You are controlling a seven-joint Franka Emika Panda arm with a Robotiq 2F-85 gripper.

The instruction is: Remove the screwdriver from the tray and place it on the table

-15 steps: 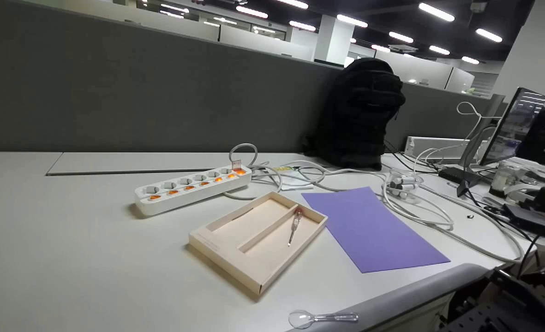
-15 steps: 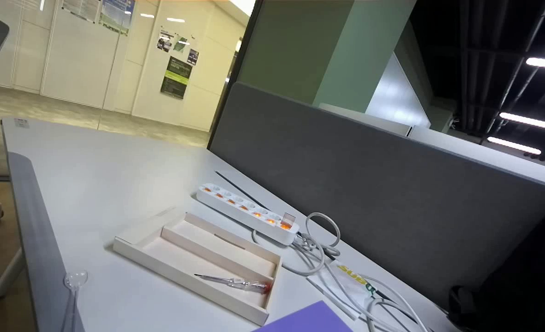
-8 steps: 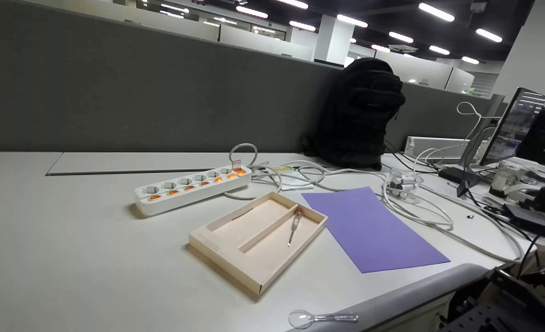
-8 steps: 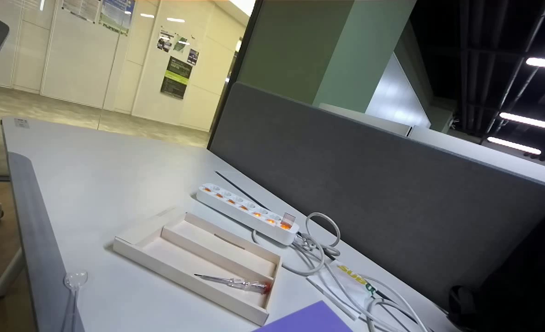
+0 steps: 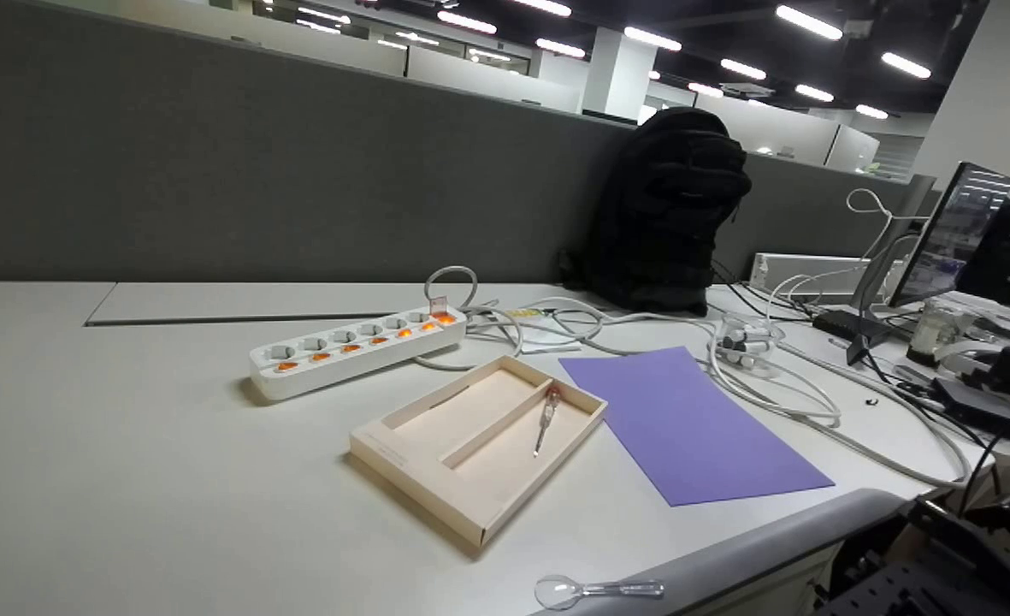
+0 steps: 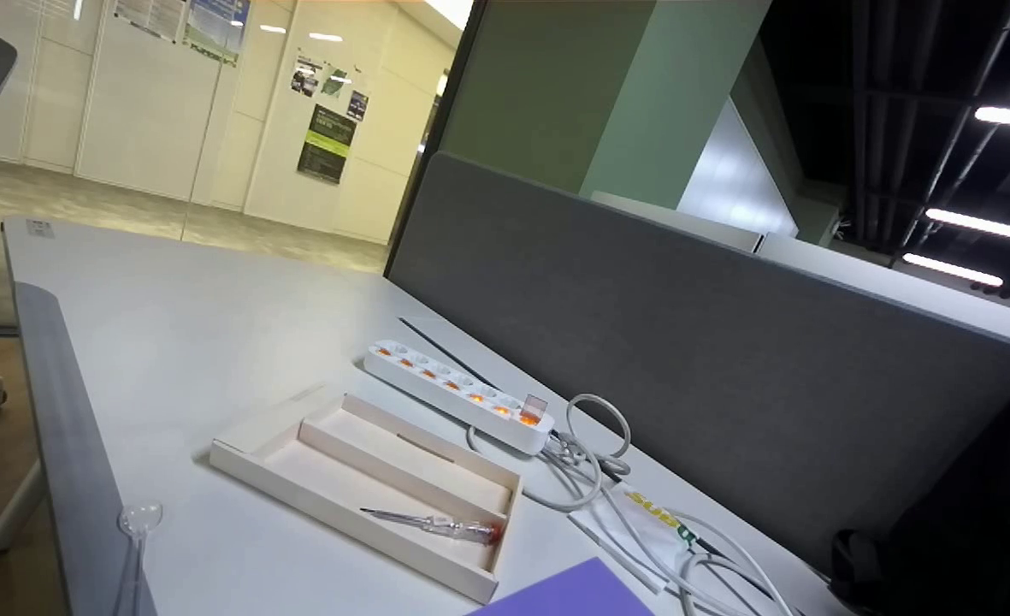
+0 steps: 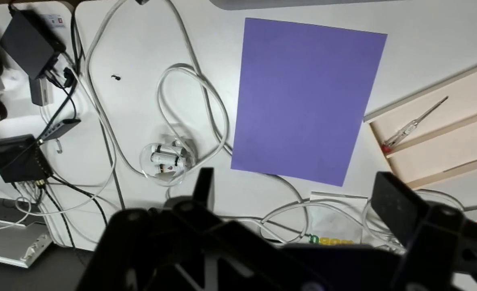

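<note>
The screwdriver [image 5: 547,417] has a thin metal shaft, a clear handle and a red end. It lies in one long compartment of the light-wood tray [image 5: 436,488], its red end by the short end wall. Both also show in an exterior view, the screwdriver [image 6: 445,525] and the tray [image 6: 333,513]. In the wrist view the screwdriver [image 7: 402,135] and part of the tray [image 7: 444,155] are at the right edge. My gripper [image 7: 296,180] is open and empty, high above the table [image 7: 432,48], with the tray off to its right. No exterior view clearly shows the gripper.
A purple sheet [image 5: 697,428] lies beside the tray. A white power strip [image 5: 359,351] and loose white cables [image 5: 778,411] lie behind and around. A black backpack [image 5: 671,214] leans on the partition. A clear spoon [image 5: 599,590] lies at the front edge.
The tray, screwdriver and table things have not moved. A small shape at the top right of an exterior view sits lower and further left; I cannot tell whether it is my arm.
</note>
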